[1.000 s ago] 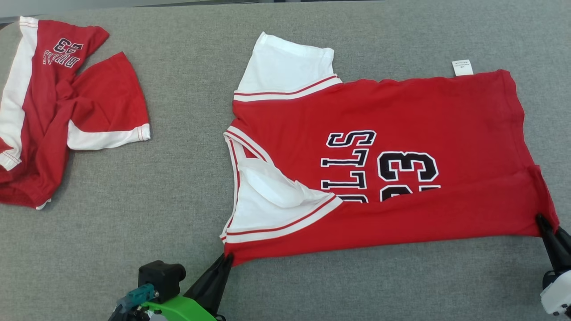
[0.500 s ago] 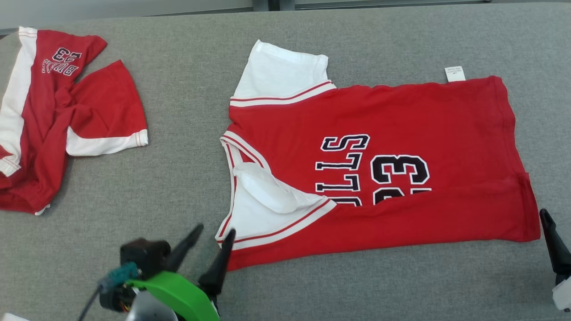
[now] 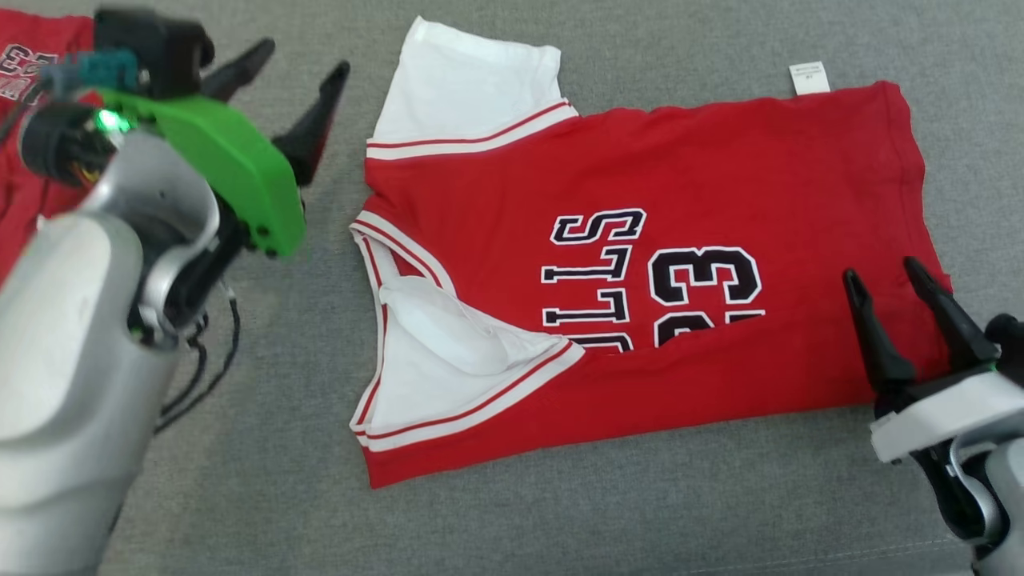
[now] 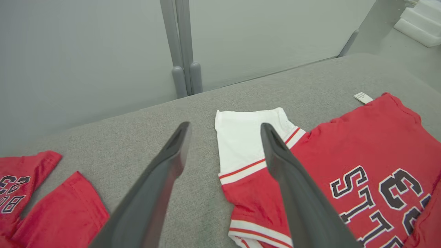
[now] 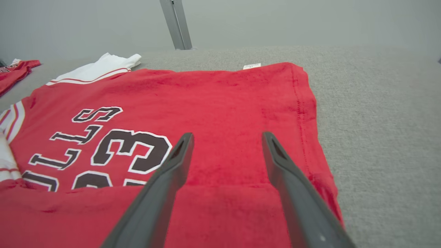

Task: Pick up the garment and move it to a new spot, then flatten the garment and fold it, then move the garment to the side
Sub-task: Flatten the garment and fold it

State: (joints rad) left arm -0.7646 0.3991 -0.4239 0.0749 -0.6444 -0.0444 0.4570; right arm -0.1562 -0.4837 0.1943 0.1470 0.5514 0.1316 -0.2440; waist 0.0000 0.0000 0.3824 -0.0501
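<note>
The garment is a red jersey with white sleeves and black lettering, lying flat on the grey table with its near long edge folded up over the print. In the left wrist view the garment lies to the right, and the right wrist view has the garment spread below. My left gripper is open and raised, left of the far white sleeve, holding nothing. Over the garment's near right hem corner, my right gripper is open and empty.
A second red and white jersey lies crumpled at the far left, partly behind my left arm; that jersey also lies at the lower left of the left wrist view. A grey post and wall stand behind the table's far edge.
Both grippers have opened and let go of the garment's near edge. The left arm has risen towards the far sleeve; the right has moved up over the hem. The camera has shifted.
</note>
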